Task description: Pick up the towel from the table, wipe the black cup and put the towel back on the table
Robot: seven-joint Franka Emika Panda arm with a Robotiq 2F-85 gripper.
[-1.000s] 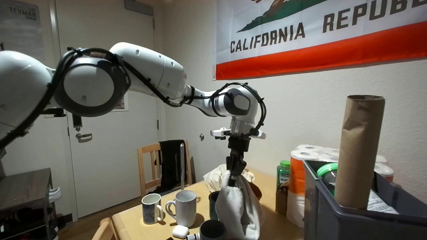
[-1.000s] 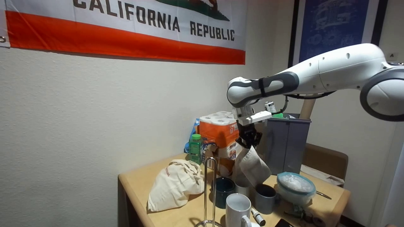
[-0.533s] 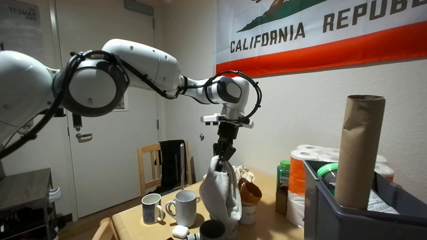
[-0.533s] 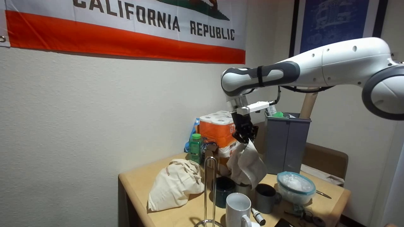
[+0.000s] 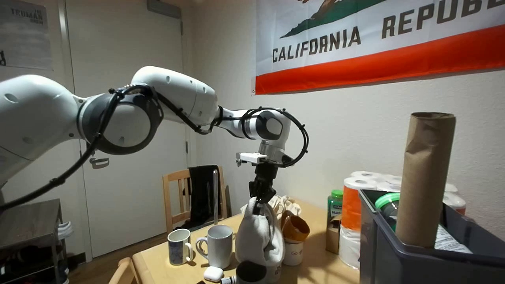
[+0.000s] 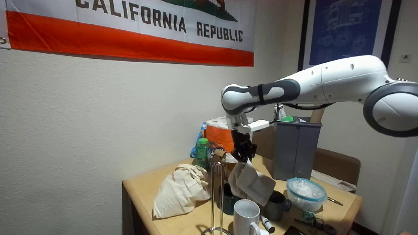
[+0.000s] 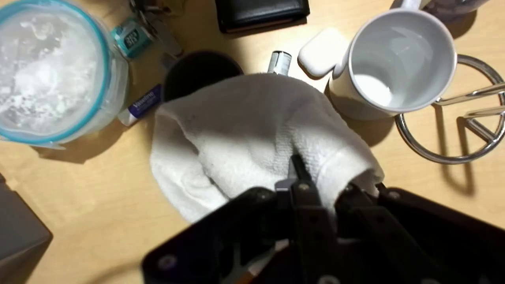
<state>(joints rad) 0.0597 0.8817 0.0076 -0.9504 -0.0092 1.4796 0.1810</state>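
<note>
"How does the towel [image 7: 244, 130] look?"

"White, with a fine, nubbly pile. In the wrist view it bunches into a loose hood, one edge curling over like a cuff."

"And the things around it?"

"A smooth pale mug [image 7: 394, 67], a stand [image 7: 473, 94] of shiny bent rod on a round foot, and a see-through plastic tub [image 7: 105, 73] with a blue rim and frosty white contents."

"Where does the towel sit against the jaws?"

"Between them. The gripper [image 7: 327, 183] is closed on it near the top, and the rest hangs below in slack folds, over the pale wooden table [image 7: 106, 205]."

"And the black cup [image 7: 199, 71]?"

"Just beside, in the wrist view: the cloth covers part of its round mouth. I can't tell whether the two touch."

"What else is hard to make out?"

"In an exterior view the black cup [image 5: 251, 272], dark inside, is cut off at the bottom, and the towel's lower edge is hidden behind it. One of the fingers [image 7: 305, 197] shows on the cloth; a curl of it partly hides the other. The wallet [image 7: 262, 14] is cropped by the wrist view's top."
</note>
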